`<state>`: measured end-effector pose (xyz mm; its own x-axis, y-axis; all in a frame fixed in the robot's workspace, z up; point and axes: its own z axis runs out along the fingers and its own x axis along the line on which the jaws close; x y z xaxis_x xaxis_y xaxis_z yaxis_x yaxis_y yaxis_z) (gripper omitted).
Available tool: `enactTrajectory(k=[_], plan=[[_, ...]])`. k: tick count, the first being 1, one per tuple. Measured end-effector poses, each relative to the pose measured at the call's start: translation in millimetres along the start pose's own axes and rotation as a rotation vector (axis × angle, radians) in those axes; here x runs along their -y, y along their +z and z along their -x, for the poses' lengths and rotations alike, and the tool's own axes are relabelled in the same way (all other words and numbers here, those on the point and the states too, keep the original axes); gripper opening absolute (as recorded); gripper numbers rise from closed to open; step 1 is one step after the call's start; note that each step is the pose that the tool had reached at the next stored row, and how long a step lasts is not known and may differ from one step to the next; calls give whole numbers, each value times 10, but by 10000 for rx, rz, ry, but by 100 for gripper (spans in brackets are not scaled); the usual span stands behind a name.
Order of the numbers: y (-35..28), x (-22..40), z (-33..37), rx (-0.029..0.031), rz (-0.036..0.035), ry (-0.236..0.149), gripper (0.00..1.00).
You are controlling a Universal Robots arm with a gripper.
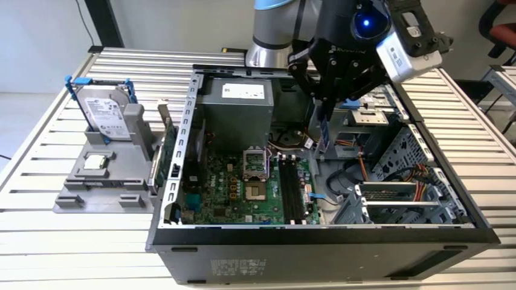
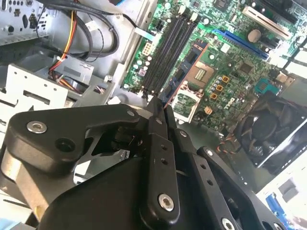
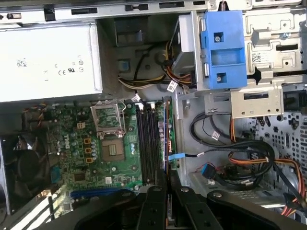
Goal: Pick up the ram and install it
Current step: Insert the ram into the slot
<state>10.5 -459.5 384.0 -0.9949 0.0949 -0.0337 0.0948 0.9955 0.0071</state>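
In the exterior view, an open computer case lies on a slatted table, and the arm reaches down into it from above. The gripper has its fingers pinched on the upper end of the ram, which hangs upright as a thin stick well above the motherboard, near the far end of the black memory slots and towards the exterior view's right of the processor socket. Its lower edge touches nothing. Outside the case, on the exterior view's left, a grey tray holds a hard drive with blue rails and a small square processor chip. In the second wrist view, the gripper shows its black fingers drawn close together, pointing at the ends of the memory slots, which all lie bare. In the first wrist view, the gripper clamps the ram, seen edge-on as a narrow blue and brown strip just beside the outermost of the memory slots.
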Motion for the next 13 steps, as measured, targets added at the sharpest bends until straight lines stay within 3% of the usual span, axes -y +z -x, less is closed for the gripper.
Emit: enactTrajectory(k=[7,13], plan=[[87,0,4,-2,10,-292,0],[98,0,5,-2,9,-303,0]])
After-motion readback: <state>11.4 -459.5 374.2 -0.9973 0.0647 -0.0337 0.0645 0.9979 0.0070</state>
